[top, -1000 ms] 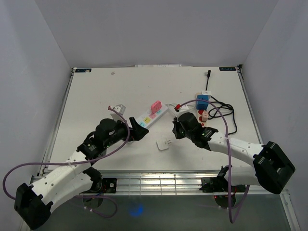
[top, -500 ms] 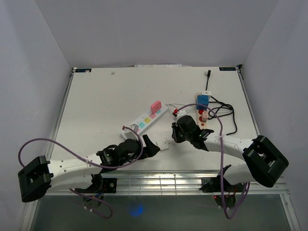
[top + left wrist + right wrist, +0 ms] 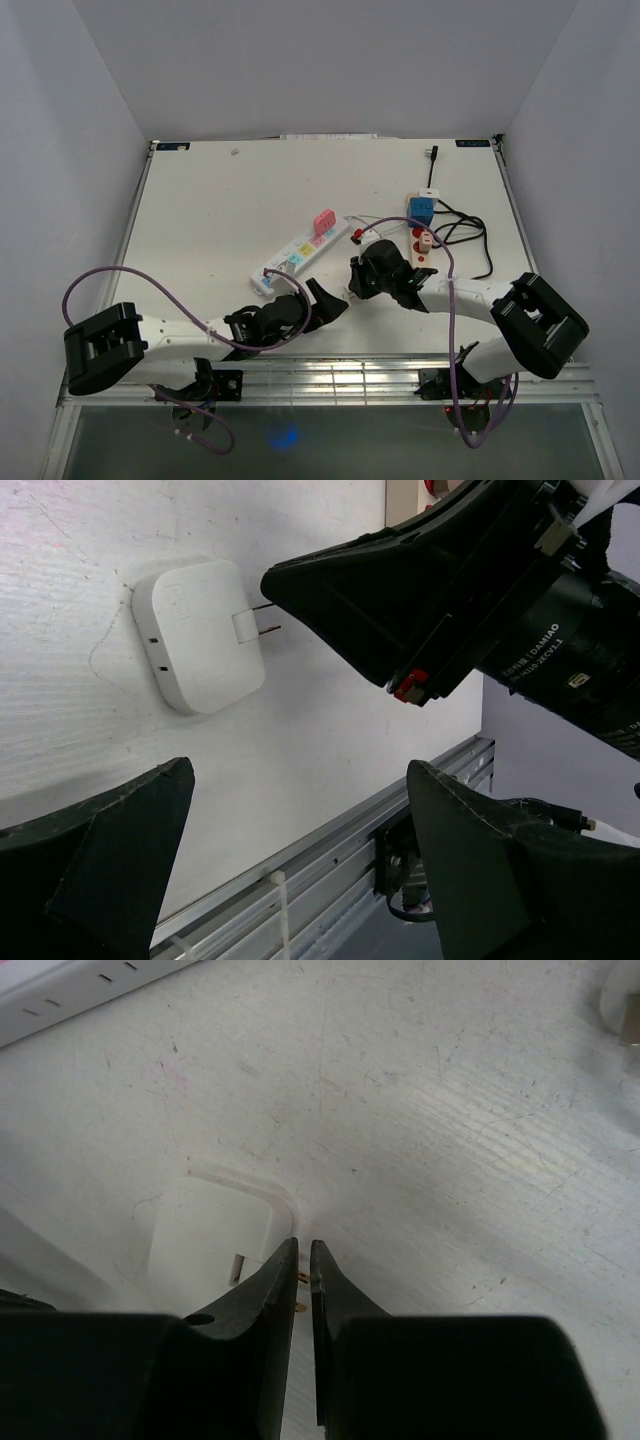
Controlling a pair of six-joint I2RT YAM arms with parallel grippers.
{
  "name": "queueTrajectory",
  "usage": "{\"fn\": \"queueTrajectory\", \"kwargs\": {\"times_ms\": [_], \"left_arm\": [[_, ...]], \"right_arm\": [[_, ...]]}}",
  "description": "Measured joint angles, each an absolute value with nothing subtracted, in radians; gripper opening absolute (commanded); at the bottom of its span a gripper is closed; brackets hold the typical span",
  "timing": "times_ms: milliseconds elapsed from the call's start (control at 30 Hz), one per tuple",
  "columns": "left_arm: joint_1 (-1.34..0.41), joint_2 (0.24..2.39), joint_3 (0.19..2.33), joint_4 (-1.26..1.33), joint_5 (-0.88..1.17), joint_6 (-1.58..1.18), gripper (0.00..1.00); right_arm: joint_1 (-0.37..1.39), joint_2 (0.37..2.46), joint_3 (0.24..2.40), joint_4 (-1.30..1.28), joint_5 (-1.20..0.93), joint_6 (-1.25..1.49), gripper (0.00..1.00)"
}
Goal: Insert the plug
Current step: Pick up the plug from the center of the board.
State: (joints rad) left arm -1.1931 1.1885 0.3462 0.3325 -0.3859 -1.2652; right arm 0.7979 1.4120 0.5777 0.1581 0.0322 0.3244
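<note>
Where the worktop (image 3: 200, 220) runs toward its near edge, the plug (image 3: 200, 635), a white rounded square block, lies flat on its broad side, its two thin prongs (image 3: 266, 630) sticking out sideways just above the surface. The right gripper (image 3: 304, 1252) meets it at those prongs: its jaws are drawn together to a thin slit, and in the right wrist view brass shows inside that slit, but the prongs run across beneath the jaws, which pinch neither a prong nor the block itself. The left gripper (image 3: 300, 770) sits low on the other side of the plug with its jaws spread wide, one at each lower corner of the left wrist view; the block lies ahead of them, not between them, and they hold nothing. From above, the two grippers nearly meet over the plug, which is all but hidden there. Just beyond, apart from the plug, the power strip (image 3: 300, 248) lies on a slant, white with coloured sockets and a pink adapter (image 3: 324, 220) seated near its far end. Farther right are a blue adapter (image 3: 420, 210), a small strip with red parts (image 3: 424, 245) and a loop of black cable (image 3: 470, 240). Purple cables (image 3: 110, 285) arch over both arms.
</note>
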Motion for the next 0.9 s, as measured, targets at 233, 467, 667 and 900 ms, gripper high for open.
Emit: {"fn": "queueTrajectory", "kwargs": {"times_ms": [233, 467, 667, 900], "left_arm": [[-1.193, 1.277, 0.347, 0.434, -0.385, -1.308, 0.98], [-1.193, 1.343, 0.347, 0.501, -0.384, -1.351, 0.98], [-1.193, 1.394, 0.349, 0.543, -0.382, -1.377, 0.98], [-1.161, 1.436, 0.358, 0.573, -0.369, -1.389, 0.98]], "right_arm": [[0.798, 1.455, 0.582, 0.165, 0.022, 0.320, 0.14], [0.798, 1.475, 0.590, 0.164, 0.019, 0.314, 0.13], [0.797, 1.481, 0.599, 0.164, 0.000, 0.312, 0.13], [0.797, 1.480, 0.599, 0.164, -0.011, 0.313, 0.13]]}}
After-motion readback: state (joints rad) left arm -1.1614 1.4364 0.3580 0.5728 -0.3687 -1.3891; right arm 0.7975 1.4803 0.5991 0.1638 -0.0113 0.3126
